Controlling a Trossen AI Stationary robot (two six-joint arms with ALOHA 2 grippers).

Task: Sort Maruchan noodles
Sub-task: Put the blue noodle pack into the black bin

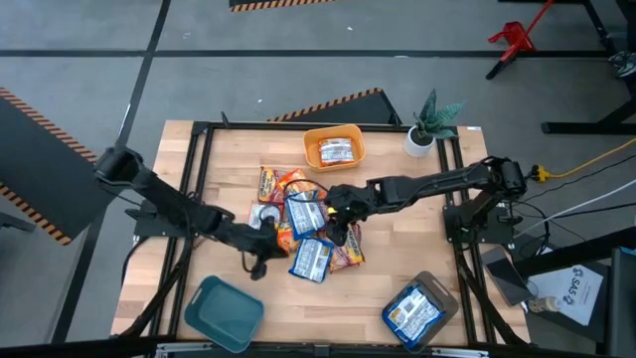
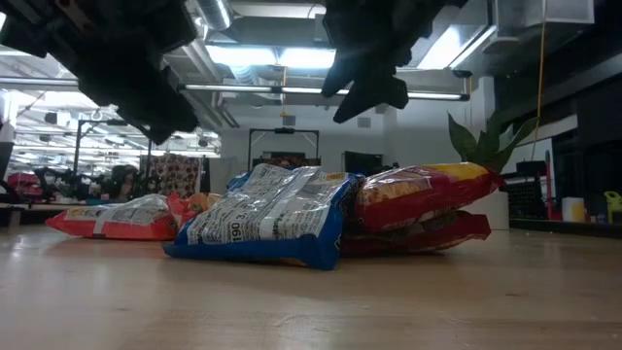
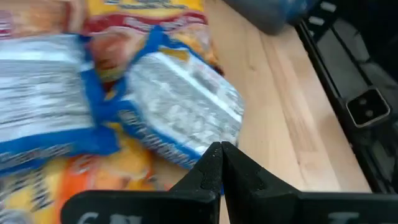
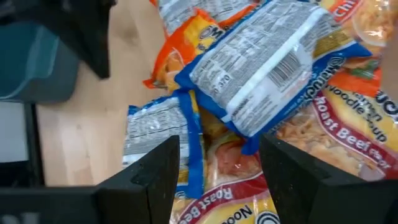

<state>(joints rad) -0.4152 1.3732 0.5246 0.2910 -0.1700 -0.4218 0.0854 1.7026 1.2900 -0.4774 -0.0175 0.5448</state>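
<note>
- While the noodle packets (image 1: 303,224) lie heaped mid-counter, the right gripper (image 1: 336,207) hangs just above the pile with its fingers spread and nothing between them; a blue-white packet (image 4: 273,59) lies directly beneath it, atop the red ones.
- The left gripper (image 1: 260,261) is moving above the near edge of the heap, fingers pressed together and empty, with another blue-white packet (image 3: 180,112) just ahead of its tips.
- The packets look light, thin and glossy, so I judge them slippery and crackly, with a brittle noodle block inside that a hard squeeze could break.
- The best hold is probably across a short edge or the crimped seam, where the film gives the fingers something to pinch.
- Overlapping packets may drag their neighbours when one is lifted.
- One packet lies in the orange bin (image 1: 334,147) beyond the right gripper, one in the grey bin (image 1: 421,307) nearer the camera side; the teal bin (image 1: 224,311) beside the left gripper looks empty.
- The counter (image 1: 417,239) is smooth pale wood in a black frame, with a potted plant (image 1: 429,124) at a far corner.
- Around it is a workshop floor with striped hazard tape.
</note>
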